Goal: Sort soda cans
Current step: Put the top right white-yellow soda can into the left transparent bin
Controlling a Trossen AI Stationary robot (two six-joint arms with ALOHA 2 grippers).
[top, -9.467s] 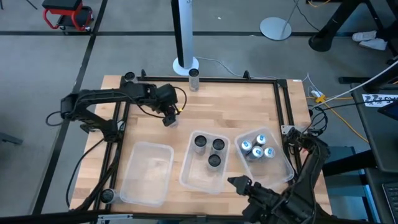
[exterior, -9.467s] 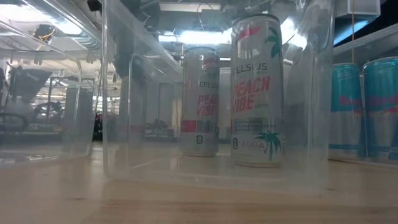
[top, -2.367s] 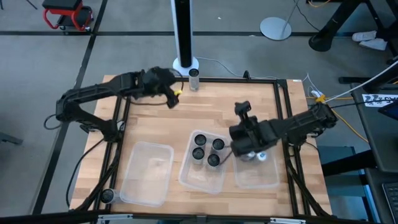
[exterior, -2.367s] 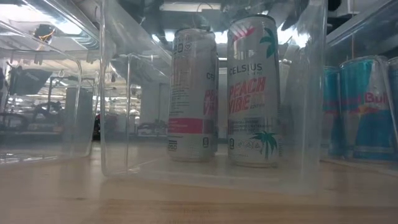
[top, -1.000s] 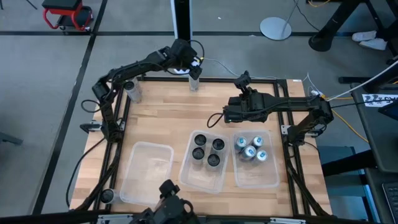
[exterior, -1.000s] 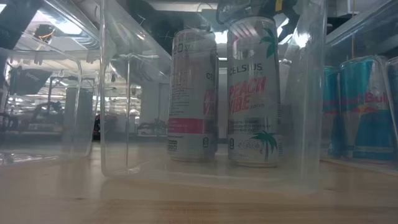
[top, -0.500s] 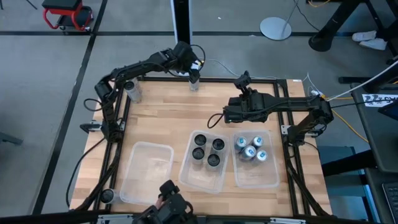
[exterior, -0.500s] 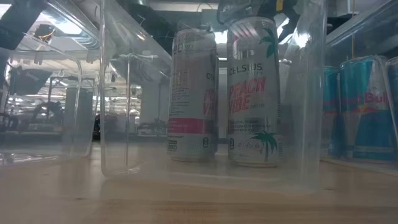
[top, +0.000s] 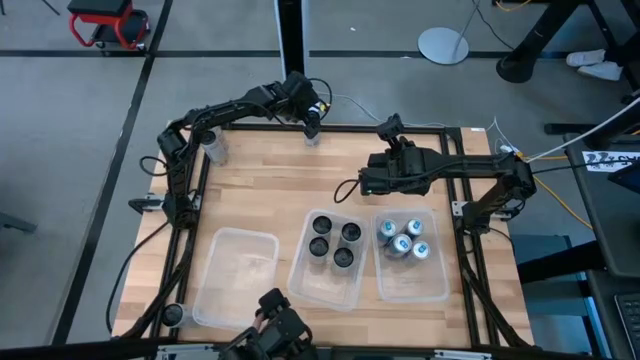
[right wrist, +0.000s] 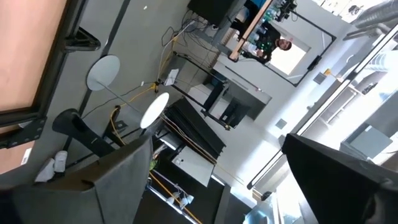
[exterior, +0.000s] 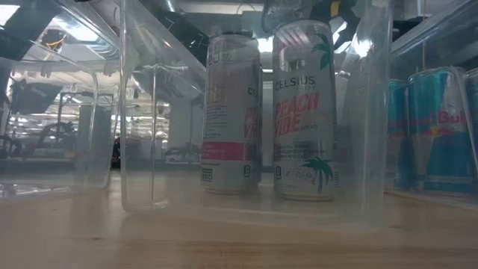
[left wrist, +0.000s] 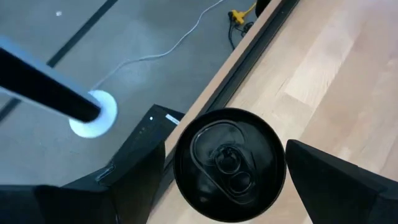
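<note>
One dark-topped soda can [left wrist: 230, 165] stands upright on the table's far edge [top: 312, 136]. My left gripper [top: 311, 120] is open above it, slanting down, with one finger [left wrist: 134, 183] on each side of the can's top and a small gap showing. My right gripper [top: 388, 127] hangs open over the far middle of the table with nothing between its fingers [right wrist: 93, 180]. Several dark-topped cans [top: 335, 242] stand in the middle clear bin [top: 300, 285]. Several silver-topped blue cans [top: 403, 238] stand in the right bin [top: 440, 285].
An empty clear bin [top: 235, 278] lies at the near left. A black frame rail [top: 400, 127] runs along the far edge beside the lone can. A white pole [top: 292, 30] rises just behind it. A dark object [top: 280, 322] shows at the near edge.
My left gripper has moved level toward the can at the far edge and rolled slightly, staying open. The can has kept its place.
</note>
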